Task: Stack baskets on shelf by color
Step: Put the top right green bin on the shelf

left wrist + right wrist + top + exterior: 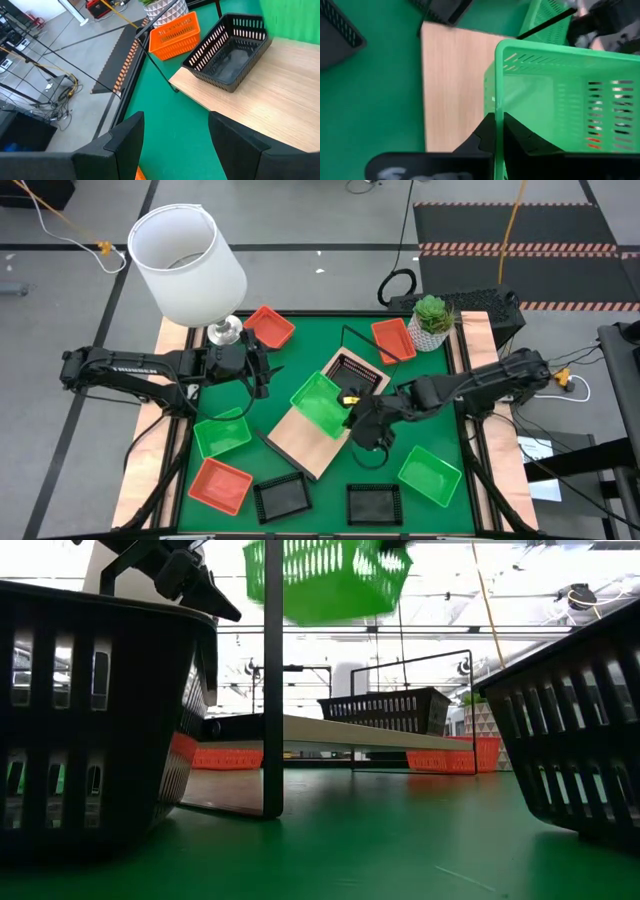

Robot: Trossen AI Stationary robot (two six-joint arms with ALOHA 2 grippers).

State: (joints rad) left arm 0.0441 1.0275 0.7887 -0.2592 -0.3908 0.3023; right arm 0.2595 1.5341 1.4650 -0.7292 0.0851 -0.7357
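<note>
The shelf (305,442), a light wood board with a dark frame, lies aslant mid-table. A black basket (355,370) sits on its far end. My right gripper (350,413) is shut on a green basket (320,402), which hangs in the air above the board (325,578). My left gripper (263,372) waits open to the shelf's left, above the mat, with nothing between its fingers (175,145). On the mat rest two more green baskets (222,432) (430,473), three orange ones (268,327) (392,340) (220,485) and two black ones (280,498) (373,503). My right gripper pinches the green basket's side wall at its rim (498,102), one finger (522,137) inside the basket and one outside. The fingers slant down from the table's right. The basket is lifted clear of the shelf, open side up and slightly tilted.
A white-shaded lamp (190,265) stands at the far left corner and a potted plant (432,320) at the far right. The two black baskets stand close to the low camera (95,710) (570,730). The shelf's near half (452,85) is bare wood.
</note>
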